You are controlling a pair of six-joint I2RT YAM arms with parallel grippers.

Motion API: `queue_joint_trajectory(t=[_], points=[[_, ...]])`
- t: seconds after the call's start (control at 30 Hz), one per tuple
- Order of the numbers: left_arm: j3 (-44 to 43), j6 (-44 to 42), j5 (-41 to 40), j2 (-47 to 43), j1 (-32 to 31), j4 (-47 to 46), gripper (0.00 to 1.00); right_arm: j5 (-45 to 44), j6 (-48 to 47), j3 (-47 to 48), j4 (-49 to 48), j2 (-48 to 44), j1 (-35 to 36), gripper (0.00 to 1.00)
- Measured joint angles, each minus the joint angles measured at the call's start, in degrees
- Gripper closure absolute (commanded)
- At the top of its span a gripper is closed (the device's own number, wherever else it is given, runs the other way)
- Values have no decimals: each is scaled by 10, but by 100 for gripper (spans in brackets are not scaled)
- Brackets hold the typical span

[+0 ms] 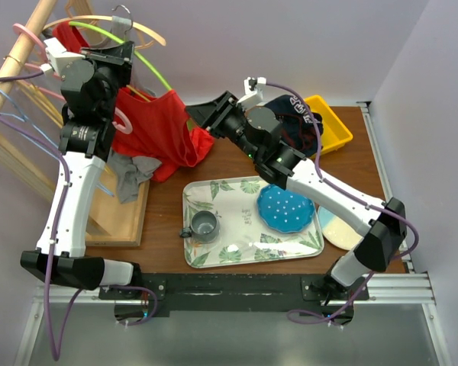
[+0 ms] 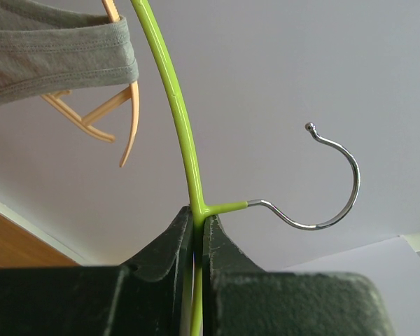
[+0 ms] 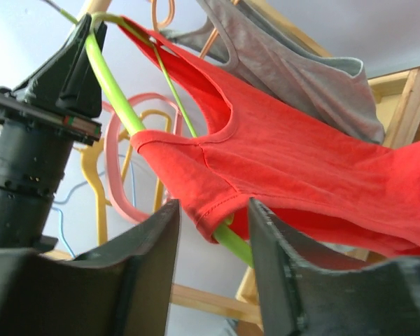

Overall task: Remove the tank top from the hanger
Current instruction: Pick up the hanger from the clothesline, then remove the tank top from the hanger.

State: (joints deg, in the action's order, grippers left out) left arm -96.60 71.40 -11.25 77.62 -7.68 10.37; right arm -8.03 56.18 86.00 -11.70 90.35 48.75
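The red tank top [image 1: 160,126] hangs on a green hanger [image 1: 149,61] at the back left, its lower part draped down to the table. My left gripper [image 2: 196,217] is shut on the green hanger [image 2: 178,112] just below its metal hook [image 2: 336,203]. In the right wrist view the tank top [image 3: 301,161] has its shoulder hem still over the hanger's green arm [image 3: 115,91]. My right gripper [image 3: 213,210] stands open around that hem and the green arm, and a gap shows beside the left finger. From above, the right gripper [image 1: 195,114] sits at the tank top's right edge.
A wooden rack [image 1: 15,57] at the left carries pink, yellow and wooden hangers and a grey garment [image 3: 287,63]. A leaf-patterned tray [image 1: 214,191] holds a grey cup [image 1: 204,225] and a blue plate [image 1: 286,207]. A yellow bin [image 1: 332,122] stands at the back right.
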Motion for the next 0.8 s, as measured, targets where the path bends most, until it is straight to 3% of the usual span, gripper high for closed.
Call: queue_joint_trajectory(t=[0.1, 0.17, 0.27, 0.3, 0.5, 0.8], points=[[4, 0, 1, -1, 0, -4, 100, -3, 20, 0, -10, 6, 0, 74], [6, 0, 1, -2, 0, -5, 100, -5, 30, 0, -16, 9, 0, 74], [7, 0, 1, -2, 0, -5, 100, -6, 42, -1, -23, 10, 0, 98], [7, 0, 1, -2, 0, -5, 100, -6, 44, -2, -25, 10, 0, 100], [8, 1, 3, -2, 0, -6, 100, -20, 35, -33, -45, 3, 0, 100], [19, 1, 11, -4, 0, -4, 100, -45, -23, -231, -95, -71, -5, 100]])
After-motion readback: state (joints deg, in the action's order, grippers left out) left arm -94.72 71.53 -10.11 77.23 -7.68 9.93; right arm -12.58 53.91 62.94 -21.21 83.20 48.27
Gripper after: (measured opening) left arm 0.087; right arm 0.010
